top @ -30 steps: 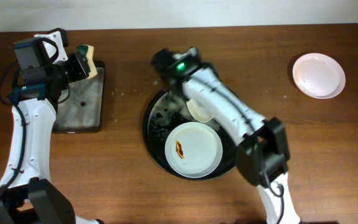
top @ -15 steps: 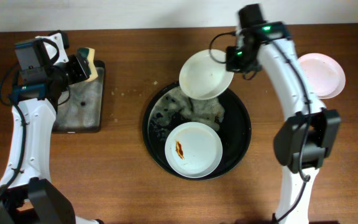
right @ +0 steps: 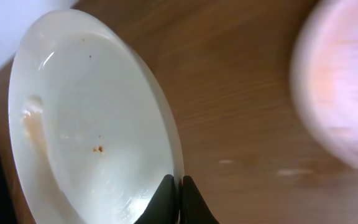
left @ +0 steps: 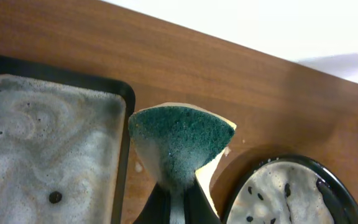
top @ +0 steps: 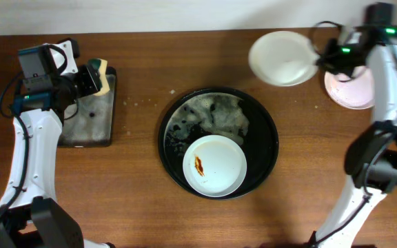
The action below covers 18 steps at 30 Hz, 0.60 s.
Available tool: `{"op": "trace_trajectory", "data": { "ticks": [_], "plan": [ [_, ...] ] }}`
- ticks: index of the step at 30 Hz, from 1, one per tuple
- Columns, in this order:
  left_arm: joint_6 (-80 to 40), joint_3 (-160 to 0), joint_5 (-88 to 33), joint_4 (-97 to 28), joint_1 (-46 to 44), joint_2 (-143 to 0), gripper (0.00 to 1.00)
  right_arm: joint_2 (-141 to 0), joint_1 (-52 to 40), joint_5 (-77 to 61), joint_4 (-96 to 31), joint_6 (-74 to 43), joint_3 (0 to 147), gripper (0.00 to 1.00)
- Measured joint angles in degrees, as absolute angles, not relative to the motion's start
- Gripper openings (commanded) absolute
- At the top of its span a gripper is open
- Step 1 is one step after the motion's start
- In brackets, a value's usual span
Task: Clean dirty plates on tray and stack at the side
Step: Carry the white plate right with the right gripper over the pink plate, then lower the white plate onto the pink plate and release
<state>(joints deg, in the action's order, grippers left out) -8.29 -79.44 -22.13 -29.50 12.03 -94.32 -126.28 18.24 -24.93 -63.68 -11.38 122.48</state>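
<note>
The round black tray [top: 264, 117] sits mid-table, foamy at its back. One white plate [top: 216, 165] with a brown-red smear lies in its front part. My right gripper [top: 320, 59] is shut on the rim of a second white plate [top: 281, 58] and holds it in the air at the back right; in the right wrist view [right: 178, 196] the plate [right: 86, 124] shows faint specks. A third plate [top: 350, 93] lies on the table at the far right, blurred in the right wrist view [right: 340, 93]. My left gripper [left: 178, 205] is shut on a green-and-yellow sponge [left: 182, 140], also in the overhead view [top: 100, 74].
A rectangular black sponge tray [top: 88, 117] with grey foam lies at the left; it also shows in the left wrist view [left: 48, 149]. The round tray's foamy edge shows in the left wrist view [left: 291, 193]. The table's back edge meets a white wall.
My right gripper has carried the plate from above the tray's back edge to the right, toward the plate at the far right. The left arm has stayed put with the sponge.
</note>
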Motion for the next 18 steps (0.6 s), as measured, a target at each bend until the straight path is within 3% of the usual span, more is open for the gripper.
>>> {"op": "trace_trajectory", "data": {
  "ticks": [5,18],
  "plan": [
    [-7.88,-79.44,-22.13,-29.58,12.03,-94.30,0.01,-126.28,28.67,-21.78,-63.31,-11.38,122.48,0.04],
    [-7.25,-79.44,-19.59,-32.75,11.64,-94.30,0.01,-130.37,34.96,-18.85,-57.93,-11.33,122.48,0.04]
  ]
}}
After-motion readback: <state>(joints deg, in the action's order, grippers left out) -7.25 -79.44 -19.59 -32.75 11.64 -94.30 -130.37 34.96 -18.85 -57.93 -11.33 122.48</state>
